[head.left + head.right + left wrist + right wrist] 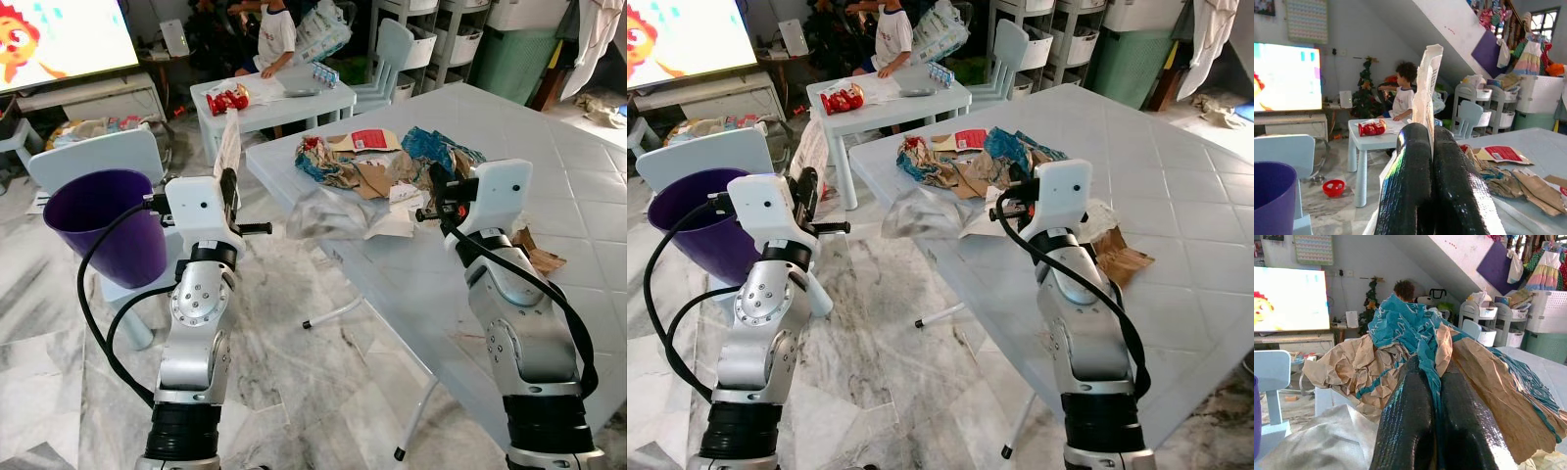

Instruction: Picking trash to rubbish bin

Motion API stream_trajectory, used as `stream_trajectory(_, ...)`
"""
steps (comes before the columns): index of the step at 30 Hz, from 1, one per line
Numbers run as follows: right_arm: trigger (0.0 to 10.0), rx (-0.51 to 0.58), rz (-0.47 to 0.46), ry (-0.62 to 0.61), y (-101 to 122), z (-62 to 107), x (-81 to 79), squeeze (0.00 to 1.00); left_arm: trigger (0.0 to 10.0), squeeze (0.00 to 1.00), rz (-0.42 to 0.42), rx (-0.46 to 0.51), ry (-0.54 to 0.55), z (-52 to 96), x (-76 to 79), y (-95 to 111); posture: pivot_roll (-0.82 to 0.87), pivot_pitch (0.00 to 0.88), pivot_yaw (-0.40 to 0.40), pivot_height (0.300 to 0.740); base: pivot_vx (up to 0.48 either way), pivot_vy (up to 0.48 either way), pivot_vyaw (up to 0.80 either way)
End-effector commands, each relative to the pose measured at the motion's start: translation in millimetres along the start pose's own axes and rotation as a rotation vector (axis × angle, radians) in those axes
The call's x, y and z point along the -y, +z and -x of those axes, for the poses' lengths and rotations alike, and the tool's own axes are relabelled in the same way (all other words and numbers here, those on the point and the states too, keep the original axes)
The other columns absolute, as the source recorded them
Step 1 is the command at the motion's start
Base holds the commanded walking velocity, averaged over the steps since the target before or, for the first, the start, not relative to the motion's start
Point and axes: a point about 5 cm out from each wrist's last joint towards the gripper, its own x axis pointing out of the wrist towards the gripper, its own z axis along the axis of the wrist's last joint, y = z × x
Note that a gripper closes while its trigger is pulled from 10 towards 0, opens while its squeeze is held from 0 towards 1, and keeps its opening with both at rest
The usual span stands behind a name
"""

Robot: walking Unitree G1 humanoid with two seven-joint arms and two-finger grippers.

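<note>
Here both arms are loaded. The left tool (231, 191) is pinched tight on a thin pale wrapper (227, 137) that stands up from its fingertips, held in the air between the purple bin (103, 225) and the edge of the white surface (549, 176). The right tool (1007, 208) is clamped on a crumpled sheet of teal-and-brown paper (1415, 330) held up in the air above the surface; a limp clear plastic bag (328, 215) lies just in front of it, hanging over the surface edge.

The step in hand looks like carrying the wrapper to the bin. The bin sits on a pale blue chair (93, 157) to the robot's left, near the left tool but not under it. To do this well, the arm should swing left until the wrapper hangs fully over the bin's mouth before the fingers part, since so light a strip will likely flutter and could fall outside. The right arm should keep its paper lifted clear, because a lowered sheet could catch on its neighbours and may drag them or the plastic bag off the edge.

The inside of the bin is hard to make out, so how full it is cannot be told. The wrapper's print is too small to read. How much other trash lies buried under the pile is hidden. A person stands at a small table (294, 98) farther back, partly cut off.
</note>
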Motion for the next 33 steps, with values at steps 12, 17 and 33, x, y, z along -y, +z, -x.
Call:
stream_trajectory(12,0.0,0.027,-0.003,0.018,8.1,-7.6,-3.4,0.0,0.0,0.0,0.068,0.013,0.001,-5.5,12.0,3.0,-0.04,0.0,-0.037,0.74,0.0,0.0,0.0)
stream_trajectory(17,0.0,0.026,-0.018,0.008,7.0,-6.7,-3.8,0.0,0.0,0.0,0.077,0.012,0.002,-6.8,11.7,4.3,-0.04,0.0,-0.025,0.74,0.0,0.0,0.0)
stream_trajectory(33,0.0,0.027,-0.006,0.007,4.7,-7.0,-4.7,0.0,0.0,0.0,0.07,-0.01,0.018,-4.7,4.7,1.1,-0.02,0.0,-0.015,0.74,0.0,0.0,0.12)
